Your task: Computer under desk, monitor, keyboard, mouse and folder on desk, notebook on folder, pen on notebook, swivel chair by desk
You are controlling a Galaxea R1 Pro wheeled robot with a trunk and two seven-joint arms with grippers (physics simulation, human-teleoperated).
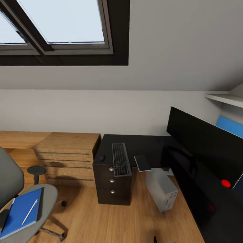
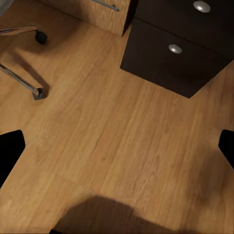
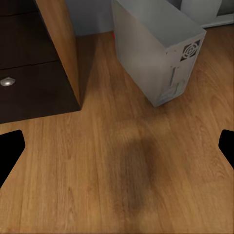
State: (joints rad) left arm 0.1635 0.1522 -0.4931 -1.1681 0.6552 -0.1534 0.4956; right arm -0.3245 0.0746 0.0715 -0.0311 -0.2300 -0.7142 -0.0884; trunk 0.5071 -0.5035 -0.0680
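Observation:
The black desk [image 1: 141, 143] carries the keyboard [image 1: 120, 158], with the small dark mouse [image 1: 102, 158] on its left. A dark notebook [image 1: 142, 163] on the keyboard's right juts over the desk's front edge. The wide monitor [image 1: 202, 148] stands at the right. On the floor under the desk sits the grey computer [image 1: 162, 189] [image 3: 156, 53]. At lower left, the swivel chair [image 1: 47, 194] holds the blue folder [image 1: 20, 213] with the pen [image 1: 29, 212] lying on it. My left gripper [image 2: 117, 151] and right gripper [image 3: 117, 148] hang open over bare floor, holding nothing.
A black drawer unit [image 1: 113, 184] [image 2: 180, 48] [image 3: 29, 73] supports the desk's left end. A light-wood dresser [image 1: 67, 155] stands beside it. The chair's chrome legs and casters [image 2: 36, 92] lie near my left gripper. Wood floor [image 1: 111, 219] spreads between chair and desk.

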